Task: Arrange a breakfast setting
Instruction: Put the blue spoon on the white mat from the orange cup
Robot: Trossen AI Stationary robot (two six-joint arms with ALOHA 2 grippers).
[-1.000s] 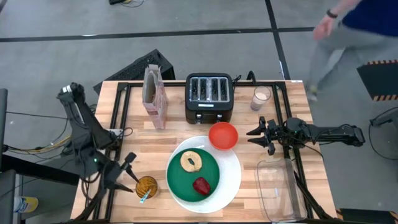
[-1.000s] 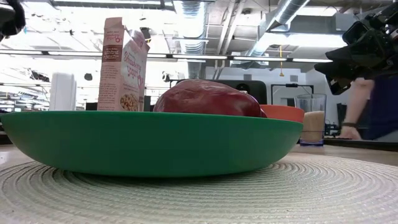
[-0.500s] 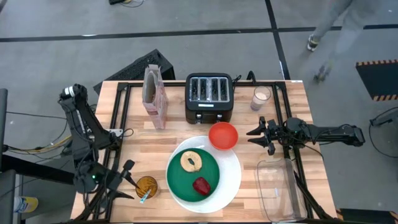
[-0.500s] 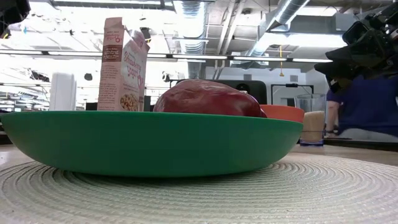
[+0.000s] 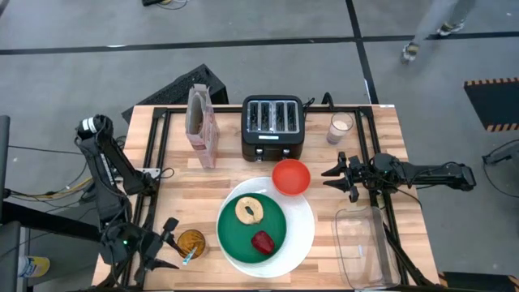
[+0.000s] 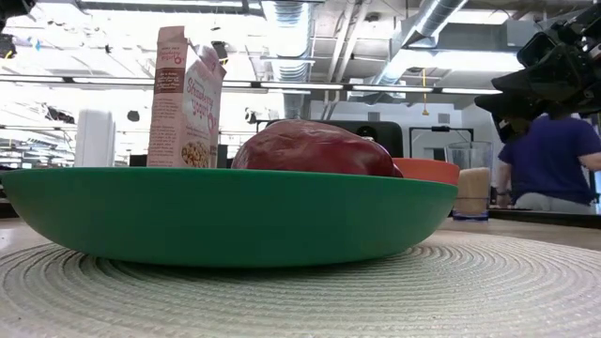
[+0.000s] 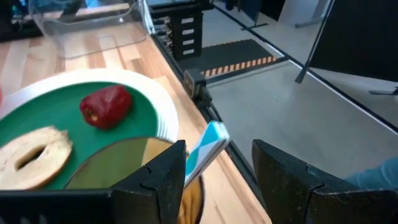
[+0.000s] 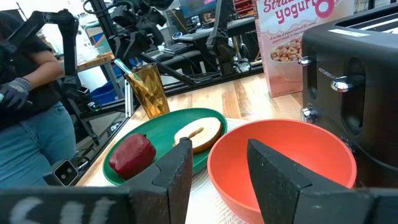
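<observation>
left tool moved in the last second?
Yes. In the high view the left tool has moved lower and toward the table's near edge, to the amber cup's near-left side.

Two plates, one white [image 5: 302, 235] and one green [image 5: 243, 237], one red bowl [image 5: 291, 176], one bagel half [image 5: 249, 210], one red fruit [image 5: 262, 242], one cereal box [image 5: 200, 126], one toaster [image 5: 273, 126], two glasses [image 5: 191, 242] [image 5: 340, 127], one clear container [image 5: 362, 247], two grippers [image 5: 166, 243] [image 5: 339, 176].

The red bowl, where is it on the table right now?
In the high view the red bowl sits just in front of the toaster, touching the white plate's far right rim.
</observation>
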